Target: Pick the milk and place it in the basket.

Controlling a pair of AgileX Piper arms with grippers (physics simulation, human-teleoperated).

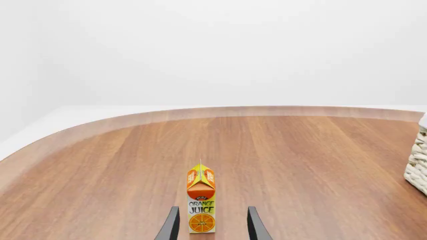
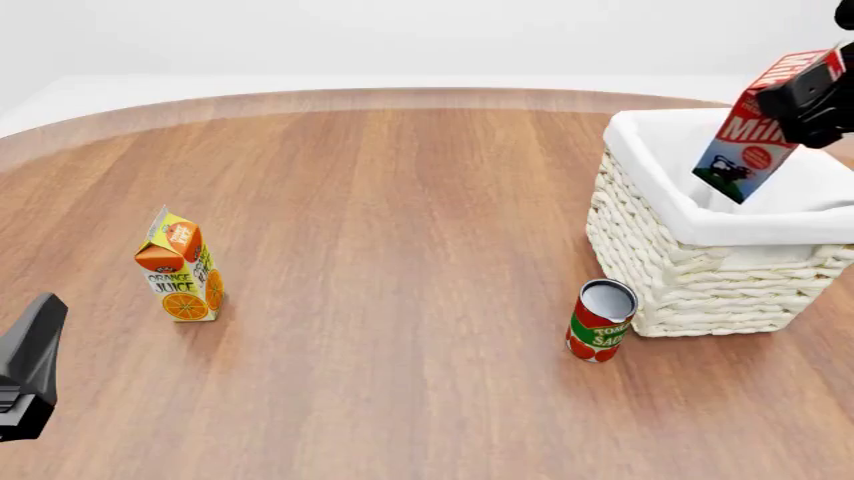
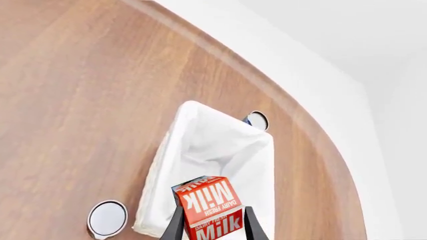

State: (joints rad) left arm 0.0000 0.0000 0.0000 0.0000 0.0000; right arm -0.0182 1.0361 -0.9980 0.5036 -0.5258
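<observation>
My right gripper holds the milk above the basket at the far right of the table, my fingers clamped on either side of the carton's red upper part. The carton hangs tilted, its top leaning to the right and its lower end pointing down into the basket's open mouth, clear of the white cloth liner as far as the front view shows. It is a small gable-top carton: a red upper section with "Milk" in white lettering, a blue-green lower section carrying a black-and-white cow picture and a round red label (the smaller print is too fine to read from the front, though the right wrist view shows "Dairy Fresh" above the name). The basket is boxy, cream-white woven wicker, far bigger than the carton. A red tomato sauce can stands upright just beside the basket's near left corner. Well apart, on the left of the table, an orange juice carton stands upright; in the left wrist view it sits just beyond my left gripper, whose two dark fingers are spread apart and holding nothing. A second round can shows beyond the basket in the right wrist view only.
</observation>
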